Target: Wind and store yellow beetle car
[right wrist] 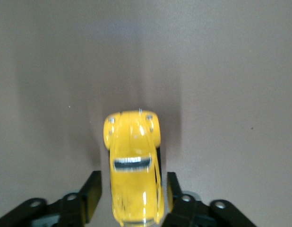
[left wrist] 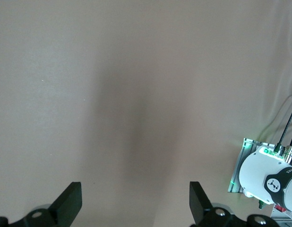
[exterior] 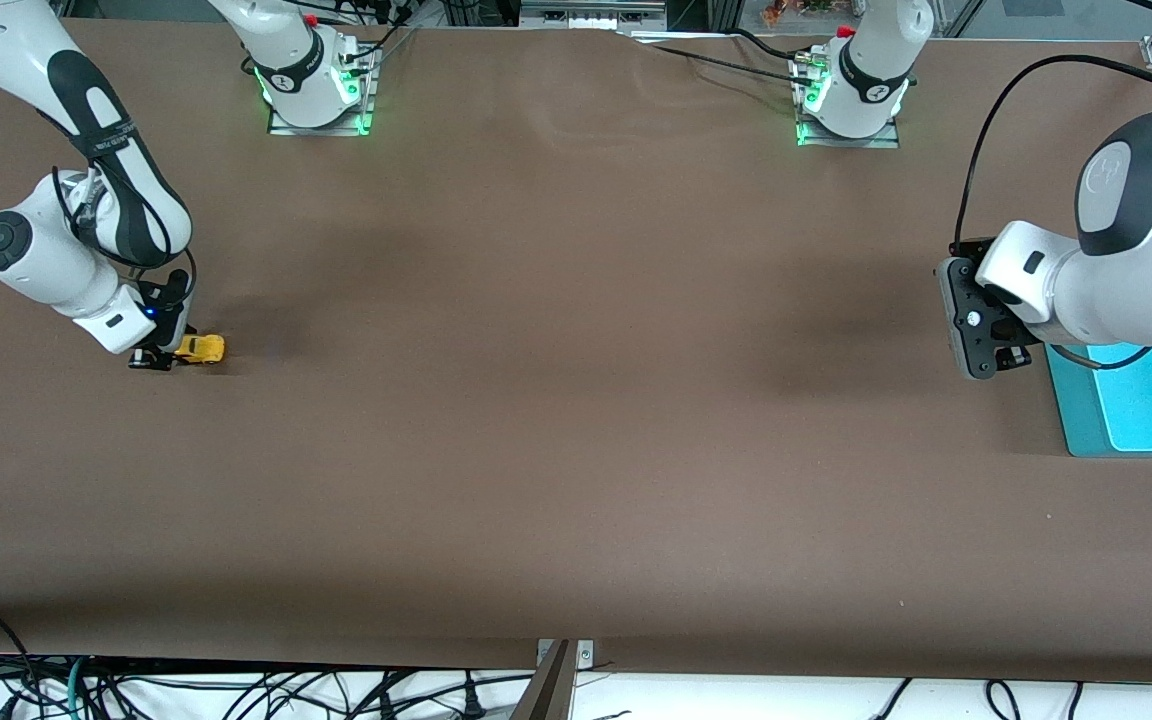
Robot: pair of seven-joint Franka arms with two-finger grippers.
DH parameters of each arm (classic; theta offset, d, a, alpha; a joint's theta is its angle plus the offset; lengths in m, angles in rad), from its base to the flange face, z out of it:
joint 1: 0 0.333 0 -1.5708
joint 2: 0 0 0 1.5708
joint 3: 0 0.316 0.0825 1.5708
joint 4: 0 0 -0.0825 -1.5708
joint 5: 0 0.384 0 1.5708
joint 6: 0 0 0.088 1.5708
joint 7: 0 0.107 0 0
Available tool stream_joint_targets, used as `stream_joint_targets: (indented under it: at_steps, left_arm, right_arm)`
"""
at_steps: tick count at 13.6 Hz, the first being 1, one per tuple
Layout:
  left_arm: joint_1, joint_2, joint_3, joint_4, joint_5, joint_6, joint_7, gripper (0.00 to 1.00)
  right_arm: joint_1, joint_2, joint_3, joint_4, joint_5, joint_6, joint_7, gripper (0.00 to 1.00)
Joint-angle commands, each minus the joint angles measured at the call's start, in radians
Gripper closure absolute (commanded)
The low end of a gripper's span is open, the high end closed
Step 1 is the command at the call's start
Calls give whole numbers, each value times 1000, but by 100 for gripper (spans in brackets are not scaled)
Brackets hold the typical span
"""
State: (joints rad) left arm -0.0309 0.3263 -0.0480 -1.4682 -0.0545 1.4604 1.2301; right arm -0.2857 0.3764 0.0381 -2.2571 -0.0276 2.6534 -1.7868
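One rounded, glossy yellow beetle car (right wrist: 133,168)

The yellow beetle car (right wrist: 133,168) was bright yellow with dark windows, the right gripper (right wrist: 130,194) and left gripper (left wrist: 135,205) had black fingers, the table (exterior: 576,400) was plain brown, the tray (exterior: 1136,400) was turquoise, and both arms were white with black bands
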Motion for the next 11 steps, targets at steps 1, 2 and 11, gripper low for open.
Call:
stream_joint_targets:
  at_steps: [1,2,11]
  left_arm:
    - [2,-3,-3,5,10,43,25,0]
    - [2,-10,-3,-3,21,76,25,0]
    - [20,-142,-1,-231,22,307,26,0]
  right_arm:
    - [-6,-1,32,80,25,-104,-11,0]
    - [-4,-2,35,108,25,-140,-8,0]
    - [0,-183,108,337,12,-487,166,0]
